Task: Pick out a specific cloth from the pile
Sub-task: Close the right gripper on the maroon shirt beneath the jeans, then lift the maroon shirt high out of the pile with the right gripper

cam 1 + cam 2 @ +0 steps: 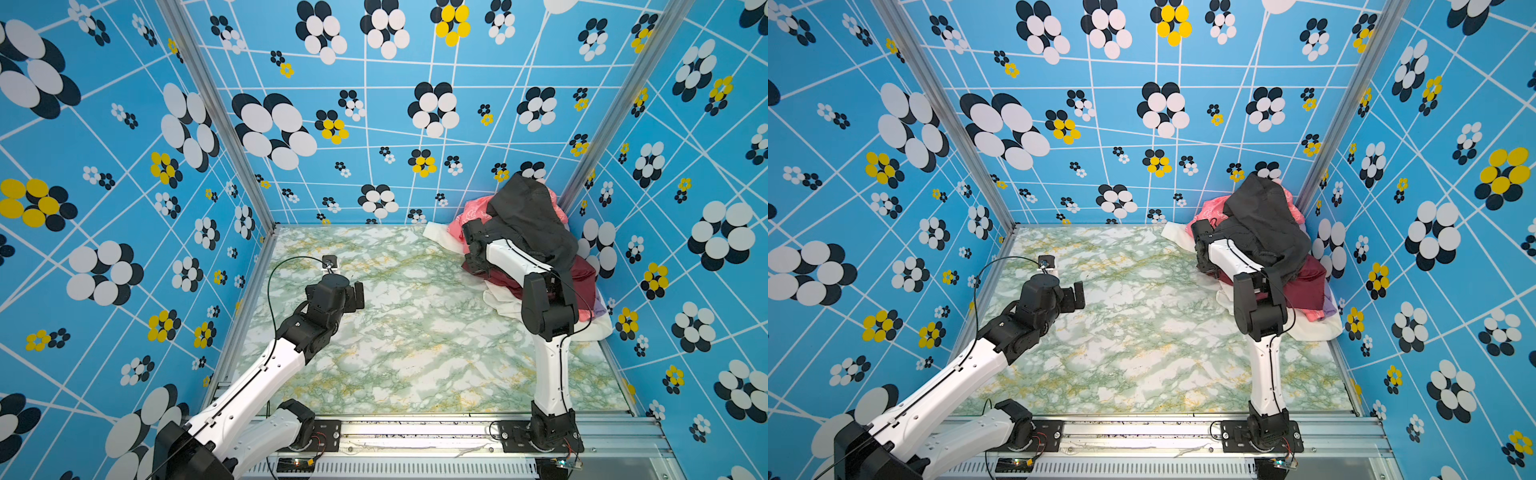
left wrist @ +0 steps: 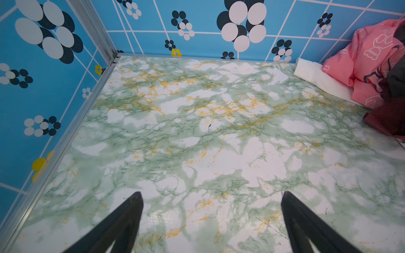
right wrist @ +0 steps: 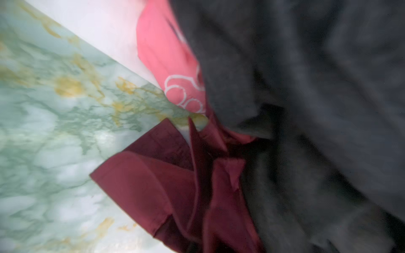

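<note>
Rail (image 1: 415,432) fronts marbled tabletop (image 1: 415,332); pile (image 1: 523,216) hugs flowered walls (image 1: 374,124).

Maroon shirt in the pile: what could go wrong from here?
1. The grey garment drapes over the maroon shirt and hangs against the right arm; a pull could drag it along.
2. The right gripper seems shut on just an edge fold; the fabric may slip out.
3. The white cloth lies under the shirt and could slide with it.

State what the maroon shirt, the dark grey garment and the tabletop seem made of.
Maroon shirt: thin woven fabric, faint sheen, crisp folds.
Dark grey garment: heavier matte cloth, soft broad folds; weave blurred.
Tabletop: smooth, glossy marble-look surface, probably printed film.
</note>
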Controlling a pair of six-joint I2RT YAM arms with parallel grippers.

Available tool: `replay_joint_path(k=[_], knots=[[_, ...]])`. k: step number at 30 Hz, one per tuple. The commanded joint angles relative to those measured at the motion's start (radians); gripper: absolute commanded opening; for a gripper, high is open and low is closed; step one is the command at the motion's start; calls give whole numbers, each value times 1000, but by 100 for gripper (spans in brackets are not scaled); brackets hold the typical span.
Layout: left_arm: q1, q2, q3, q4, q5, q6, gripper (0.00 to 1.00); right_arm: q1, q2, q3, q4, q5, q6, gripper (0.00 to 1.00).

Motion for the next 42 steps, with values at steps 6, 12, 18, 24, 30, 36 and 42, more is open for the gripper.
replay_joint_path(k=[6,12,18,24,30,36,42], knots=[[-5,-71,-18,-34,-34,2,99,-8,-207,38,-17,90,-6,0],[-5,-117,-31,-39,-41,0,99,-16,-264,89,-26,114,-12,0],[-6,-143,-33,-51,-44,0,99,-28,-348,124,-11,155,-27,0],[-5,-163,-36,-62,-53,1,99,-39,-470,116,30,154,-23,0],[-5,-178,-45,-53,-45,5,99,-40,-558,146,16,104,7,0],[-5,-181,-44,-52,-43,10,99,-40,-652,149,43,9,62,0],[-5,-185,-47,-48,-43,15,99,-40,-730,149,79,-54,95,0]])
